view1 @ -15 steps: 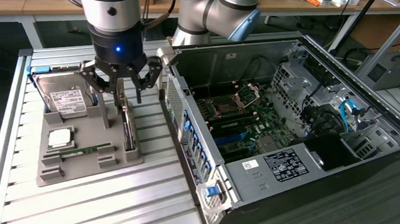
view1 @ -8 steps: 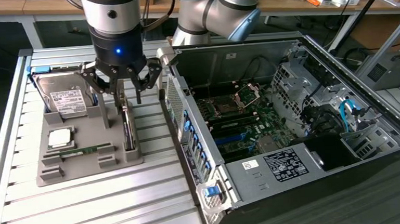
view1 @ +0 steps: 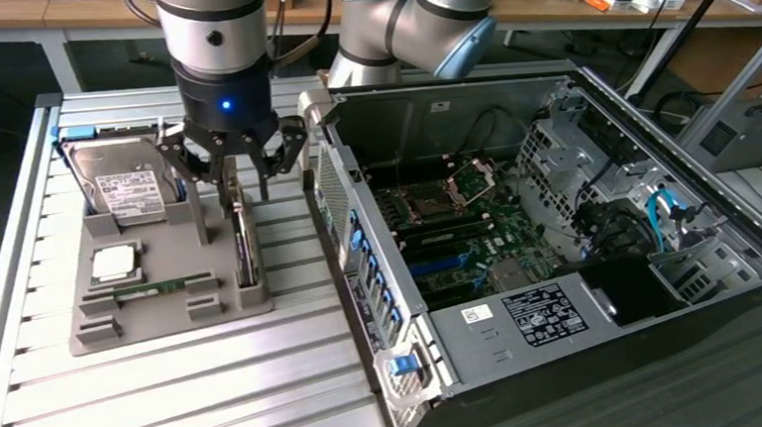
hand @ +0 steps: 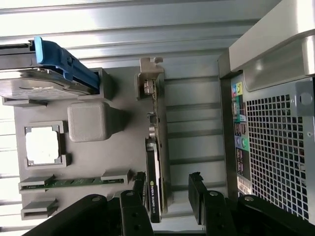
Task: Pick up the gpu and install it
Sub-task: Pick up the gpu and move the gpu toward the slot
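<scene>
The gpu (view1: 241, 250) stands edge-on as a thin dark strip in a slot of the grey holder tray (view1: 162, 321), on the side nearest the computer case. My gripper (view1: 241, 192) hangs straight over its near end, open. In the wrist view the gpu (hand: 153, 184) runs between the two black fingertips (hand: 140, 183), closer to one of them, with a clear gap to the other. The card's metal bracket (hand: 150, 81) shows at its other end. My gripper (hand: 168, 183) holds nothing.
The tray also carries a silver hard drive (view1: 121, 180), a CPU (view1: 115, 260) and a green memory stick (view1: 160, 287). The open computer case (view1: 515, 225) lies close on the exterior view's right, its motherboard exposed. Both rest on a slatted aluminium table (view1: 167, 405).
</scene>
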Action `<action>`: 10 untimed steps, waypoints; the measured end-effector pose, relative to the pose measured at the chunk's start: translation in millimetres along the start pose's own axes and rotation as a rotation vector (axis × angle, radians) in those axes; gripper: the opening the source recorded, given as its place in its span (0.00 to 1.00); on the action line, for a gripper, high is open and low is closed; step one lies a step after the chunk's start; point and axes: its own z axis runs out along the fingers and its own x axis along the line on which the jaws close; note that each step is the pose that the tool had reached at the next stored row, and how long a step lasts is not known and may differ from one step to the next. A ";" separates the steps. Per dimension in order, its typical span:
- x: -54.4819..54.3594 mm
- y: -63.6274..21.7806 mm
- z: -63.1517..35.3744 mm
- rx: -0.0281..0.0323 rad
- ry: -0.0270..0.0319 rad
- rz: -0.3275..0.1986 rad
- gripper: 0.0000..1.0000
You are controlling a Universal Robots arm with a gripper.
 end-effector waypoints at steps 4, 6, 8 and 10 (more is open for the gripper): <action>0.3 0.4 7.4 0.0001 0.0002 0.000 0.48; 0.5 0.6 10.1 0.0001 0.0002 0.000 0.48; 1.3 0.9 12.8 0.0000 0.0001 0.000 0.48; 2.6 1.2 15.4 -0.0001 0.0000 0.000 0.48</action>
